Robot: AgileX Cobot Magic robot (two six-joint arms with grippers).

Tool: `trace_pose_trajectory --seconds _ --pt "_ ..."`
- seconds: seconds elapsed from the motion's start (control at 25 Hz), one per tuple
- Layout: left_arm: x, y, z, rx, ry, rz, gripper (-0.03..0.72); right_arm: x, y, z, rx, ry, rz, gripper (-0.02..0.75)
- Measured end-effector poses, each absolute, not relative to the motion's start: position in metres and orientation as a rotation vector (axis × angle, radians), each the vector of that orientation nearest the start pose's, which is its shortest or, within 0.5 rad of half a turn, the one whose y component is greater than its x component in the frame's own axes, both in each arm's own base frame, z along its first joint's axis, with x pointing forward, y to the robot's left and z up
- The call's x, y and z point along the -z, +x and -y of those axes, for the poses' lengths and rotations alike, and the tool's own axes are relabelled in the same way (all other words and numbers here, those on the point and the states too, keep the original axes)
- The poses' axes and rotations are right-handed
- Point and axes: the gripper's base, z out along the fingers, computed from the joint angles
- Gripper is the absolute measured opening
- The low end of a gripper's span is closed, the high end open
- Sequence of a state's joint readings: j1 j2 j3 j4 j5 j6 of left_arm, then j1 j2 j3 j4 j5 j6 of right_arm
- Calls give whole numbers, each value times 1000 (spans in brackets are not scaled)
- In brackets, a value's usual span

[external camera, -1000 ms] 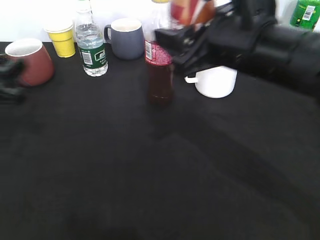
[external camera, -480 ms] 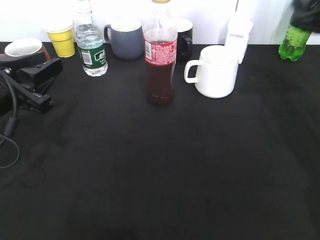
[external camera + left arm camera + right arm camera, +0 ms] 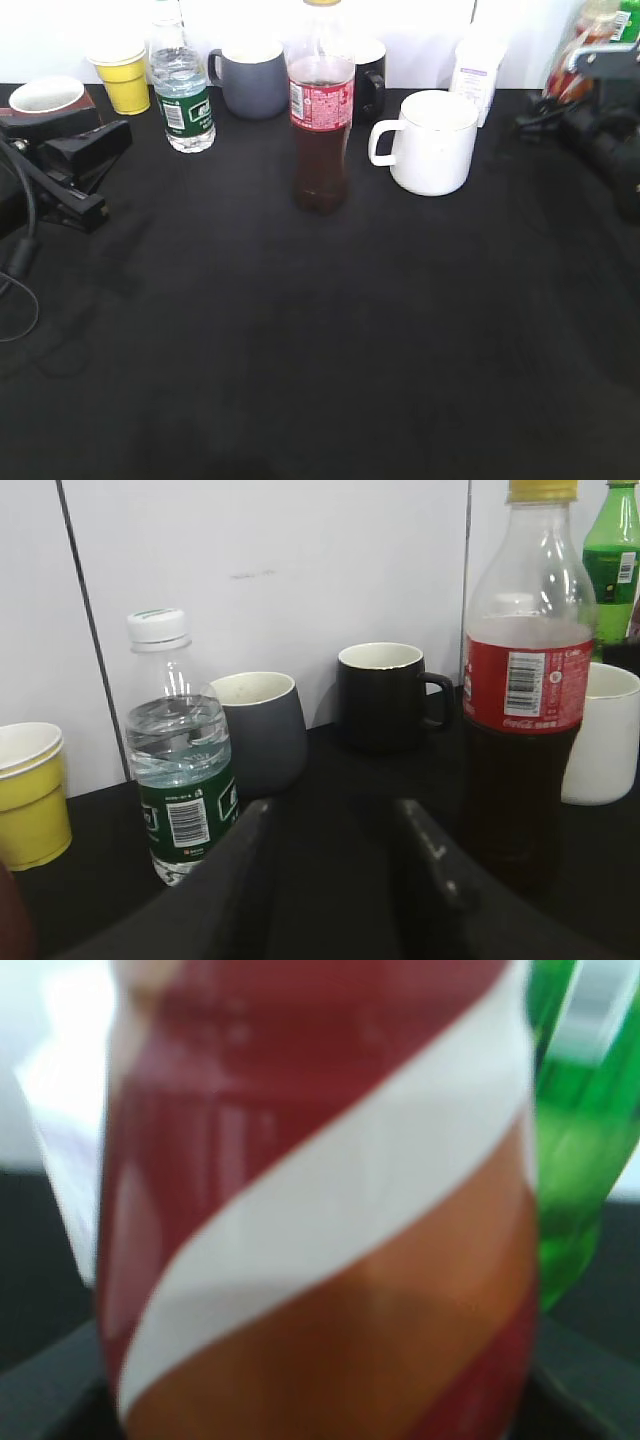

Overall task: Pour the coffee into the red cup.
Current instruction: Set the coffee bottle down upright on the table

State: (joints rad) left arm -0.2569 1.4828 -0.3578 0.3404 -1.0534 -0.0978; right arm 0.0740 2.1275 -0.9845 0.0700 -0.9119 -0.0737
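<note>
The red cup (image 3: 45,96) stands at the far left edge of the black table; only its white inside and rim show above my left gripper (image 3: 95,150), which sits right in front of it. A dark red sliver of the red cup shows in the left wrist view (image 3: 8,920). There my left gripper (image 3: 340,880) is open and empty. My right gripper (image 3: 590,85) is at the far right, shut on the coffee bottle (image 3: 572,70). The coffee bottle's red, white and brown label (image 3: 320,1210) fills the right wrist view between the jaws (image 3: 320,1410).
Along the back stand a yellow paper cup (image 3: 122,75), a water bottle (image 3: 182,95), a grey mug (image 3: 250,80), a cola bottle (image 3: 320,130), a black mug (image 3: 372,80), a white mug (image 3: 432,145), a white carton (image 3: 478,65) and a green bottle (image 3: 570,1160).
My right arm swung from the middle of the table to the far right, carrying the coffee bottle. My left gripper moved in from the left edge, in front of the red cup.
</note>
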Motion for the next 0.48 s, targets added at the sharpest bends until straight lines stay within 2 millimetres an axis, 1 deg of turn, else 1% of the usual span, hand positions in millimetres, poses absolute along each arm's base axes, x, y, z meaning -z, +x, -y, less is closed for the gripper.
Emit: trace_pose_trajectory --seconds 0.08,0.2,0.32,0.4,0.48 --pt "-202 232 88 374 489 -1516 292 -110 419 -26 18 -49 -1721 531" --pt "-202 232 88 374 489 -1516 292 -102 427 -26 20 -45 -1710 531" --pt "-202 232 88 374 489 -1516 292 -93 429 -26 22 -43 -1723 537" --pt "-202 232 88 374 489 -1516 292 -92 430 -26 21 -40 -1721 586" --pt "-202 232 88 374 489 -1516 292 -93 430 -26 20 -39 -1718 603"
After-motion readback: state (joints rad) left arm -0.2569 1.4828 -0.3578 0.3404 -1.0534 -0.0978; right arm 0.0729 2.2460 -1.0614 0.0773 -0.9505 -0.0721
